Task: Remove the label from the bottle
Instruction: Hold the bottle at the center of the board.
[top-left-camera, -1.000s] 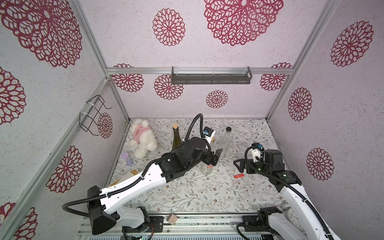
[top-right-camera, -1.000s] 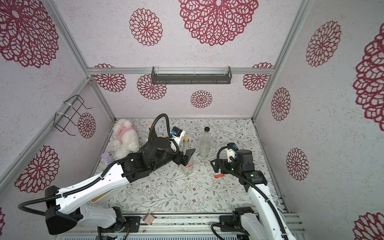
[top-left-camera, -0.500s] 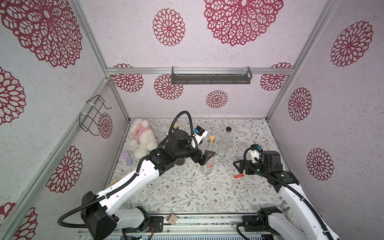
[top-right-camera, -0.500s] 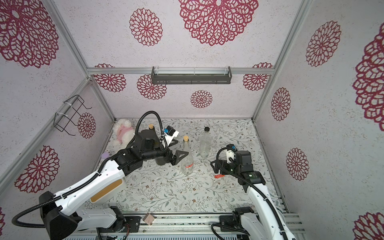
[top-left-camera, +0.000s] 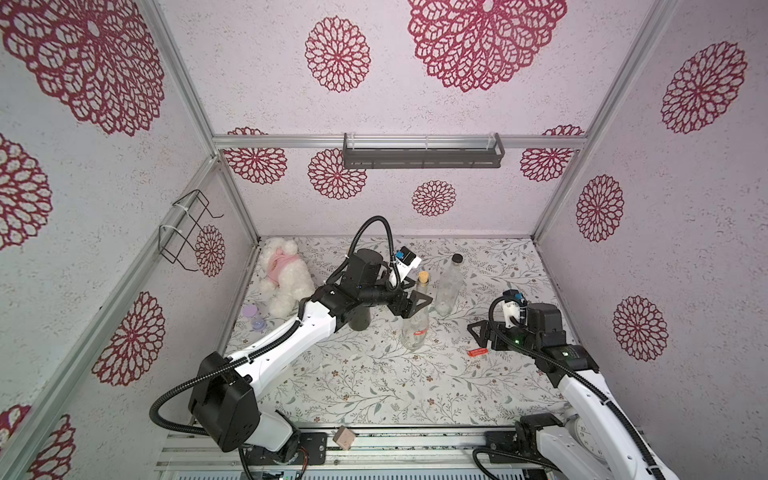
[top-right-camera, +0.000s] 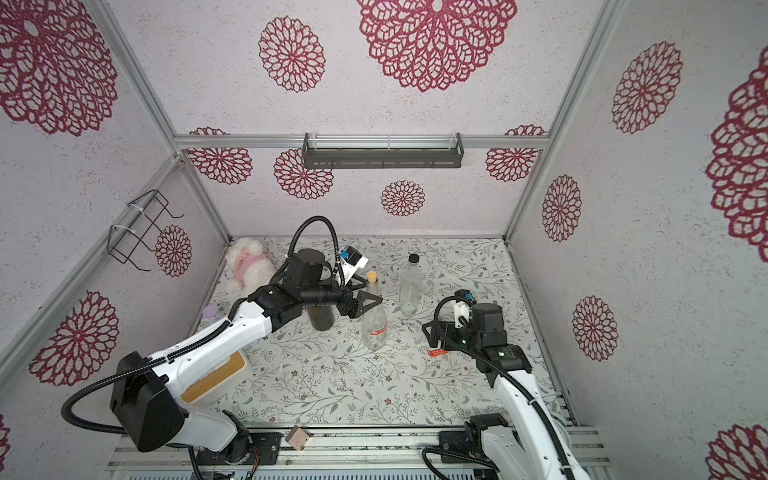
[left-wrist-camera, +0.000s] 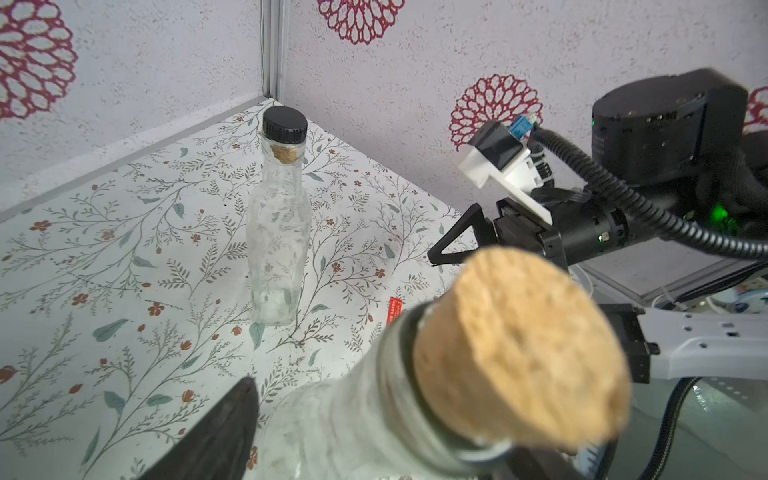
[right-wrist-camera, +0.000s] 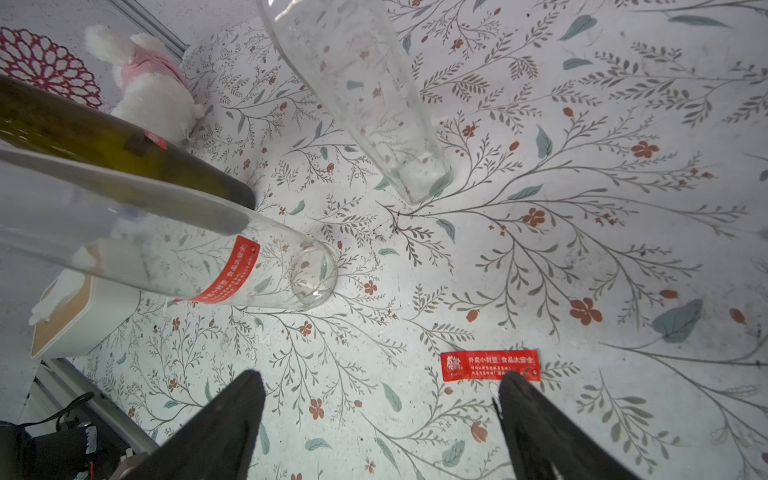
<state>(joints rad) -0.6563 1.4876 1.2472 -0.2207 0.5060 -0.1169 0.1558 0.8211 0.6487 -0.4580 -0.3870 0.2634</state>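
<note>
One second on, left jaws now straddle the corked bottle (top-left-camera: 414, 337).

The clear bottle (right-wrist-camera: 166, 257) is carrying a red strip (right-wrist-camera: 235, 270) with white lettering; a matching red label (right-wrist-camera: 490, 365) is lying lower right on a white tabletop (right-wrist-camera: 582, 228) showing grey-green leaves and rust flowers.

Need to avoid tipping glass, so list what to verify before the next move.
1. Corked bottle upright: ok.
2. Red label on its body, visible from the right wrist: ok.
3. Left tool around the bottle's neck: ok.
4. Left tool's grip firm: cannot tell.
5. Right tool open, empty: ok.
6. Loose label flat, apart from the bottles: ok.
</note>
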